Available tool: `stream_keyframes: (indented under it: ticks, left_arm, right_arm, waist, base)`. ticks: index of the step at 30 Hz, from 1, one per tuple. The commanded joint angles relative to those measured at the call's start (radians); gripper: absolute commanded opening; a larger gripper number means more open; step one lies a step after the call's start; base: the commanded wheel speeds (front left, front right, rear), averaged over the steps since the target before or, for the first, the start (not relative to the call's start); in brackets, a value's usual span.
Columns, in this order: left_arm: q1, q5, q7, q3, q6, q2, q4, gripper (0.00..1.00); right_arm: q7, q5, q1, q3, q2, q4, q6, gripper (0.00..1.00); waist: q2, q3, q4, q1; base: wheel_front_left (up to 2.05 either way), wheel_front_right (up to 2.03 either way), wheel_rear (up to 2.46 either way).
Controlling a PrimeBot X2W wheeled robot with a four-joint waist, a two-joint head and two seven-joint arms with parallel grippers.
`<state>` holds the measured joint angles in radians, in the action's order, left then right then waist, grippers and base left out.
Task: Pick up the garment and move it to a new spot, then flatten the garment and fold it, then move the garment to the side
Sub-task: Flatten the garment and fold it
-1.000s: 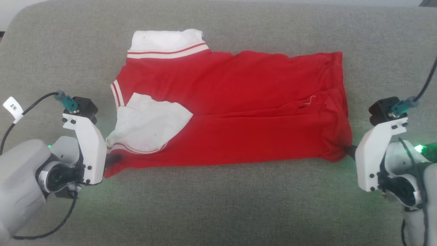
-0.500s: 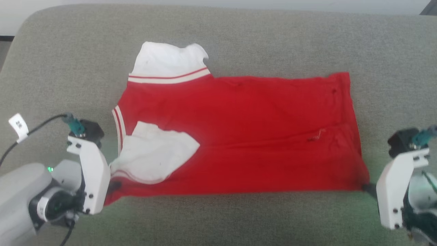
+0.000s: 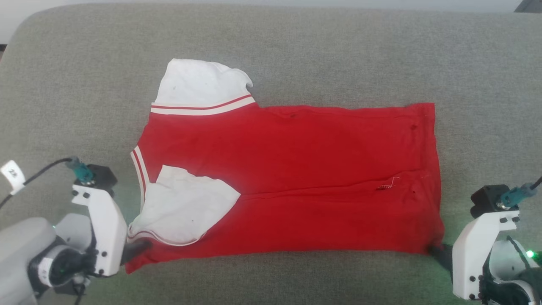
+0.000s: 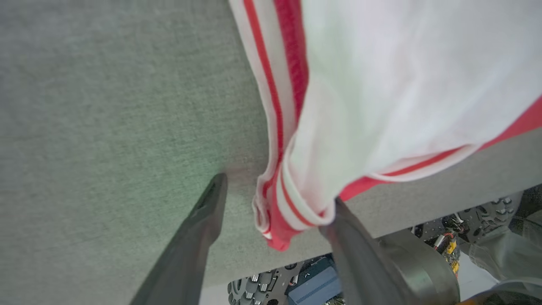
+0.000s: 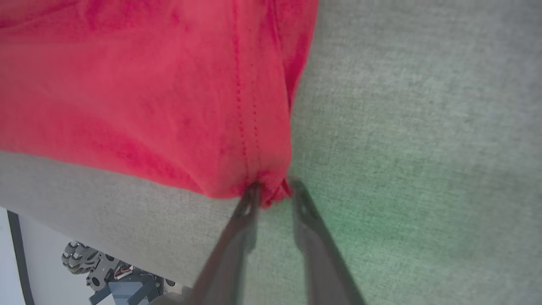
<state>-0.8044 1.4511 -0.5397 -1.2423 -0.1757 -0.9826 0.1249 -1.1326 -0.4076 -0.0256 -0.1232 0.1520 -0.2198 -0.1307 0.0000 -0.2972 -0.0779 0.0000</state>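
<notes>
The garment (image 3: 296,169), a bright red shirt with white striped sleeve ends, lies folded and flat on the grey padded surface (image 3: 296,51). One white sleeve lies across its near left part. My left gripper (image 3: 137,248) is at the garment's near left corner. In the left wrist view the left gripper (image 4: 276,195) stands open, its fingers wide apart on either side of the striped corner (image 4: 275,224). My right gripper (image 3: 436,250) is at the near right corner. In the right wrist view the right gripper (image 5: 274,190) shows a narrow gap, with the red corner tip (image 5: 271,197) between its fingertips.
The padded surface's front edge (image 5: 106,186) runs just behind both grippers, with the robot's base (image 4: 313,279) below it. Bare grey padding lies left, right and beyond the garment.
The left gripper's jaws have sprung wide and let go of the striped corner. The right gripper's fingers have parted a little. The garment has been pulled nearer, so it sits lower in the head view.
</notes>
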Motion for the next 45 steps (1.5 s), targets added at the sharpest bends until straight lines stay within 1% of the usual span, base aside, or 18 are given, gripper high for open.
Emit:
stream_keyframes:
  ticks: [1, 3, 6, 10, 12, 14, 19, 23, 27, 30, 32, 33, 35, 39, 44, 45]
  left_arm:
    - [-0.009, 0.007, 0.001, 0.008, 0.001, -0.008, 0.001, 1.0]
    - [-0.032, -0.008, -0.001, 0.017, -0.003, -0.027, -0.01, 1.0]
    - [-0.075, -0.025, -0.026, 0.034, -0.01, -0.074, -0.051, 1.0]
    - [-0.131, -0.046, -0.042, 0.063, -0.02, -0.113, -0.079, 1.0]
    - [-0.166, -0.068, -0.046, 0.075, -0.011, -0.125, -0.081, 1.0]
    - [-0.201, -0.078, -0.033, 0.094, 0.003, -0.122, -0.065, 1.0]
    - [-0.274, -0.122, 0.006, 0.13, 0.06, -0.096, 0.018, 1.0]
    - [-0.342, -0.155, 0.044, 0.157, 0.121, -0.068, 0.123, 1.0]
    - [-0.392, -0.178, 0.074, 0.172, 0.171, -0.031, 0.223, 1.0]
    - [-0.42, -0.188, 0.071, 0.174, 0.203, -0.004, 0.296, 1.0]
    - [-0.442, -0.194, 0.056, 0.171, 0.216, 0.012, 0.338, 1.0]
    - [-0.442, -0.194, 0.056, 0.171, 0.216, 0.012, 0.338, 1.0]
    - [-0.461, -0.186, 0.036, 0.168, 0.223, 0.031, 0.378, 1.0]
    - [-0.488, -0.174, -0.005, 0.163, 0.231, 0.068, 0.462, 1.0]
    - [-0.496, -0.17, -0.051, 0.148, 0.247, 0.122, 0.571, 1.0]
    - [-0.493, -0.158, -0.064, 0.146, 0.251, 0.134, 0.591, 0.6]
  right_arm:
    - [0.012, 0.004, -0.009, 0.004, -0.002, 0.005, 0.0, 1.0]
    - [0.033, 0.004, -0.021, 0.004, 0.002, 0.008, 0.0, 1.0]
    - [0.093, 0.01, -0.044, 0.01, 0.012, -0.016, 0.0, 1.0]
    - [0.195, 0.015, -0.079, 0.022, 0.018, -0.043, 0.0, 1.0]
    - [0.26, 0.028, -0.102, 0.034, 0.026, -0.059, 0.0, 1.0]
    - [0.334, 0.037, -0.127, 0.046, 0.026, -0.066, 0.0, 1.0]
    - [0.523, 0.073, -0.195, 0.096, 0.037, -0.07, 0.0, 1.0]
    - [0.678, 0.118, -0.248, 0.122, 0.022, -0.045, 0.0, 1.0]
    - [0.79, 0.15, -0.288, 0.148, -0.005, -0.005, 0.0, 1.0]
    - [0.828, 0.165, -0.302, 0.168, -0.022, 0.035, 0.0, 1.0]
    - [0.837, 0.168, -0.309, 0.175, -0.031, 0.057, 0.0, 1.0]
    - [0.837, 0.168, -0.309, 0.175, -0.031, 0.057, 0.0, 1.0]
    - [0.842, 0.169, -0.313, 0.184, -0.037, 0.073, 0.0, 1.0]
    - [0.822, 0.165, -0.328, 0.207, -0.035, 0.094, 0.0, 1.0]
    - [0.77, 0.152, -0.354, 0.236, -0.03, 0.112, 0.0, 1.0]
    - [0.756, 0.143, -0.363, 0.245, -0.029, 0.114, 0.0, 1.0]
  waist:
    - [0.0, 0.002, 0.002, 0.0]
    - [0.0, 0.004, 0.005, 0.0]
    - [0.0, 0.005, 0.018, 0.0]
    - [0.0, 0.003, 0.041, 0.0]
    - [0.0, -0.001, 0.057, 0.0]
    - [0.0, -0.006, 0.075, 0.0]
    - [0.0, -0.033, 0.128, 0.0]
    - [0.0, -0.066, 0.172, 0.0]
    - [0.0, -0.098, 0.208, 0.0]
    - [0.0, -0.122, 0.228, 0.0]
    - [0.0, -0.138, 0.237, 0.0]
    - [0.0, -0.138, 0.237, 0.0]
    - [0.0, -0.153, 0.243, 0.0]
    - [0.0, -0.181, 0.254, 0.0]
    - [0.0, -0.209, 0.264, 0.0]
    - [0.0, -0.214, 0.265, 0.0]
  base:
    - [0.0, 0.0, 0.0]
    - [0.0, 0.0, 0.0]
    - [0.0, 0.0, 0.0]
    - [0.0, 0.0, 0.0]
    - [0.0, 0.0, 0.0]
    - [0.0, 0.0, 0.0]
    - [0.0, 0.0, 0.0]
    - [0.0, 0.0, 0.0]
    - [0.0, 0.0, 0.0]
    - [0.0, 0.0, 0.0]
    - [0.0, 0.0, 0.0]
    - [0.0, 0.0, 0.0]
    - [0.0, 0.0, 0.0]
    - [0.0, 0.0, 0.0]
    - [0.0, 0.0, 0.0]
    - [0.0, 0.0, 0.0]
